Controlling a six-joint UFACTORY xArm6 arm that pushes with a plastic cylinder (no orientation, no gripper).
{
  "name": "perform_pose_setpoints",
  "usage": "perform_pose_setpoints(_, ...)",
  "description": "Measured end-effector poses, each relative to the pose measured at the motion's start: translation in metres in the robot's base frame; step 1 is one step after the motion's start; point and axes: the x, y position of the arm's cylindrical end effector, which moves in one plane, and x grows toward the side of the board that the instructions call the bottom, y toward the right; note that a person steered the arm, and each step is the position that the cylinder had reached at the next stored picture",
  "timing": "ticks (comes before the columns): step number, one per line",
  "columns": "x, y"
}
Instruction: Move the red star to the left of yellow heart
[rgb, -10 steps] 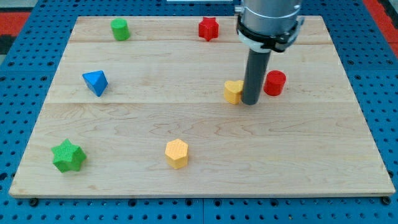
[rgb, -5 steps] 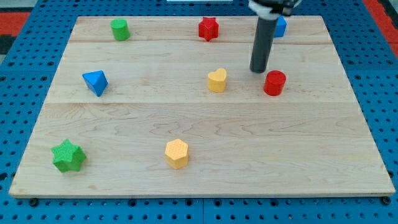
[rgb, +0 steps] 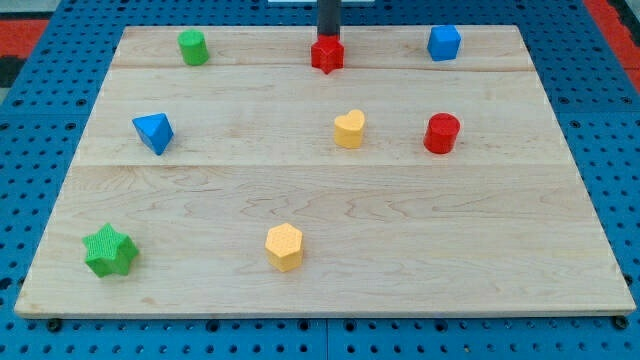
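Observation:
The red star (rgb: 326, 55) lies near the board's top edge, a little left of centre. My tip (rgb: 328, 38) stands right behind it, at its top side, touching or almost touching it. The yellow heart (rgb: 348, 129) lies lower, in the middle of the board, slightly to the right of the star. The rod rises out of the view's top.
A red cylinder (rgb: 441, 133) sits right of the heart. A blue cube (rgb: 444, 43) is at top right, a green cylinder (rgb: 193, 47) at top left. A blue pyramid (rgb: 153, 132), a green star (rgb: 109, 250) and a yellow hexagon (rgb: 284, 246) lie lower on the wooden board (rgb: 560, 200).
My tip left the heart's right side, rose towards the view's top and went left behind the red star. The heart slid left earlier. The star shifted slightly down-left.

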Motion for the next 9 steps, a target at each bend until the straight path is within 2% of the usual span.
perform_pose_setpoints(2, 0.03, -0.003)
perform_pose_setpoints(5, 0.045, 0.019)
perform_pose_setpoints(6, 0.07, 0.02)
perform_pose_setpoints(7, 0.097, 0.011)
perform_pose_setpoints(8, 0.114, -0.023)
perform_pose_setpoints(9, 0.099, -0.04)
